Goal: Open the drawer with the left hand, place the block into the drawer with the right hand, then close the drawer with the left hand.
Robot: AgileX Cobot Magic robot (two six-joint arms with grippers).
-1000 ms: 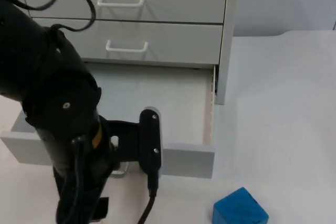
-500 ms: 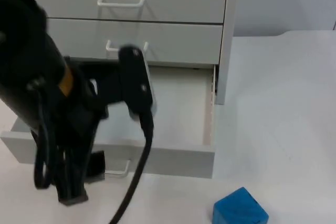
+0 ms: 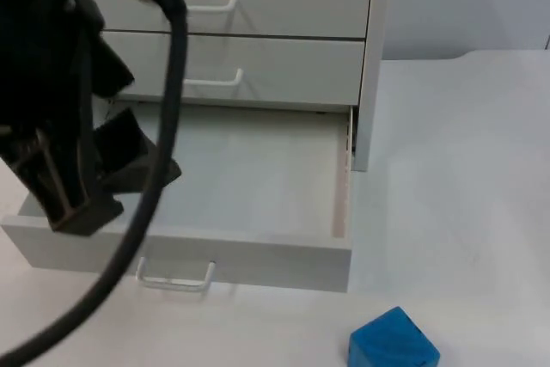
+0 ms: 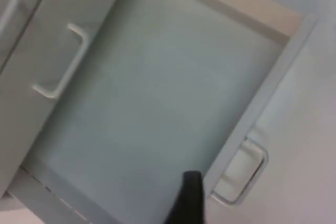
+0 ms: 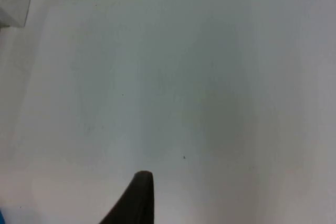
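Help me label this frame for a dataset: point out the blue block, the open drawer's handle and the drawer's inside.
blue block (image 3: 393, 343), top view, on its upper face.
open drawer's handle (image 3: 176, 278), top view, on the white bar's middle.
drawer's inside (image 4: 152, 93), left wrist view, on the bare floor.

The bottom drawer (image 3: 258, 178) of the grey cabinet is standing pulled fully out, its pale floor bare, its white handle (image 3: 176, 279) facing the table's near edge. The blue block (image 3: 393, 343) is sitting on the table just beyond the drawer's front right corner, near that edge, apart from it.
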